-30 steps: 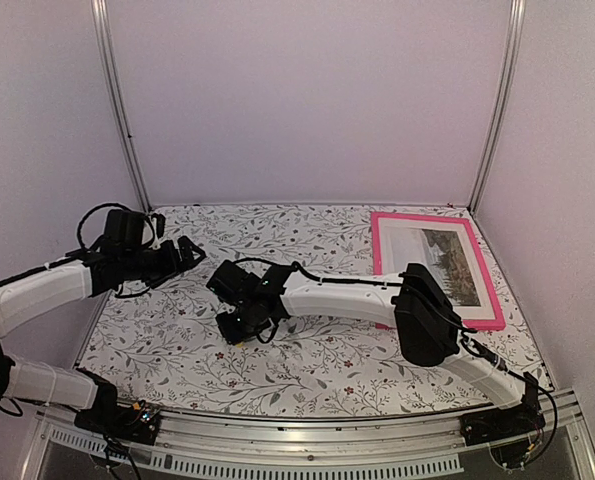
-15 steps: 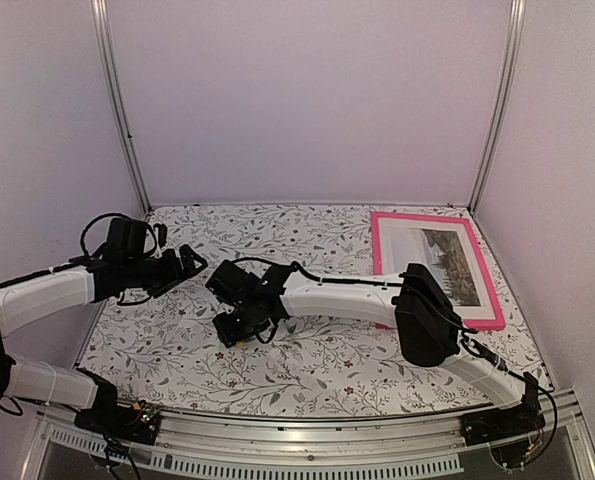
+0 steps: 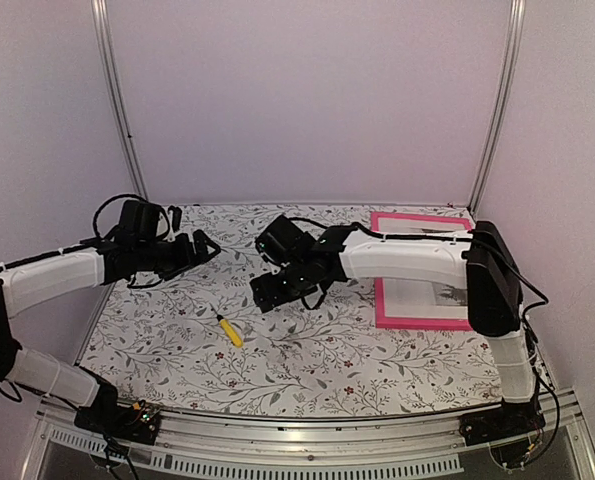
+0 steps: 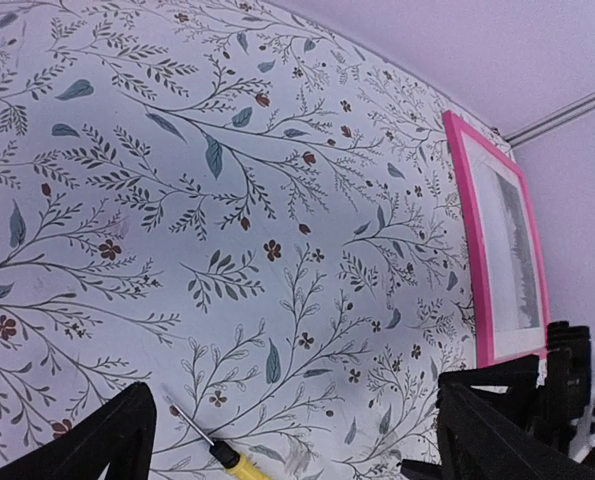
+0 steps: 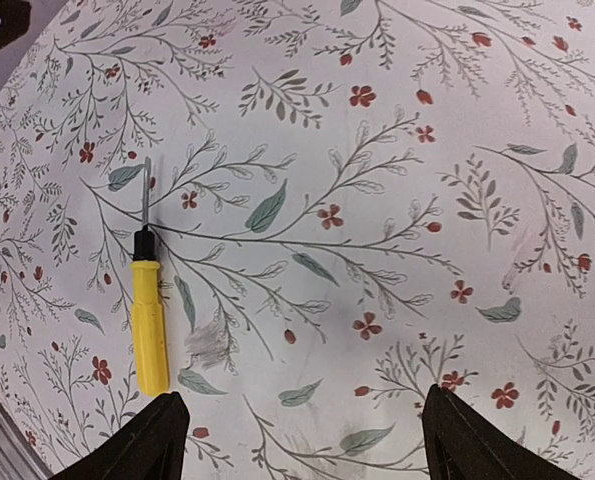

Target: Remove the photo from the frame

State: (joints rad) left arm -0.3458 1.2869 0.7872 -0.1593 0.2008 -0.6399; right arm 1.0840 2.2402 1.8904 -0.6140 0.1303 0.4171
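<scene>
The frame (image 3: 422, 323) lies flat at the table's (image 3: 307, 370) far right corner. Its long sides run from the near edge toward the back wall and its short sides run across. The photo (image 3: 412, 298) lies face up inside it on the same axis, with the white border showing near the frame's near end. The right arm (image 3: 407, 258) crosses above the frame's middle and hides most of the print. The frame's far short edge sits near the back wall, and its right long edge is close to the table's right side by the side wall. Its left long edge and near short edge face the broad floral tabletop. The right gripper (image 5: 297, 420) hangs over the table's middle, well left of the frame, with its fingers wide apart and nothing between them. A yellow screwdriver (image 5: 149, 320) lies loose on the cloth just beside it, toward the near left, with its tip pointing to the far left. The left gripper (image 4: 295, 400) hovers over the left part of the table, aimed toward the frame, with its fingers spread fully and holding nothing.
</scene>
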